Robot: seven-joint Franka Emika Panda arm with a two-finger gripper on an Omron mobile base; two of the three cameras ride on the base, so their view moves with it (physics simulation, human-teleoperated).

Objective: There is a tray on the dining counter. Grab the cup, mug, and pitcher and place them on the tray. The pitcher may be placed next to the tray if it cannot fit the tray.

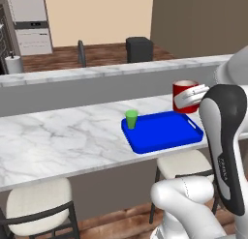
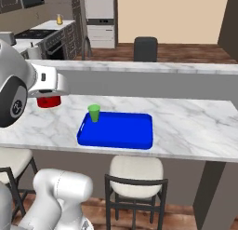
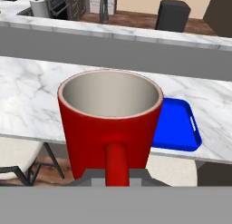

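My gripper [image 3: 117, 175] is shut on the handle of the red mug [image 3: 111, 123], which stays upright with its pale inside showing. The mug [image 1: 185, 93] hangs above the dining counter [image 1: 58, 136], just off the short end of the blue tray [image 1: 164, 132]. From the other side, the mug [image 2: 49, 101] sits under my hand [image 2: 49, 90], left of the tray [image 2: 118, 131]. The green cup [image 1: 131, 119] stands upright in a far corner of the tray, as the right base view also shows it [image 2: 94, 112]. The pitcher [image 2: 59, 19] stands on a distant kitchen counter.
A raised grey ledge [image 1: 97, 88] runs along the counter's far side, with a dark bin [image 2: 145, 49] behind it. White-cushioned stools [image 2: 135, 171] stand under the near edge. A paper towel roll [image 1: 13, 65] sits at the far left.
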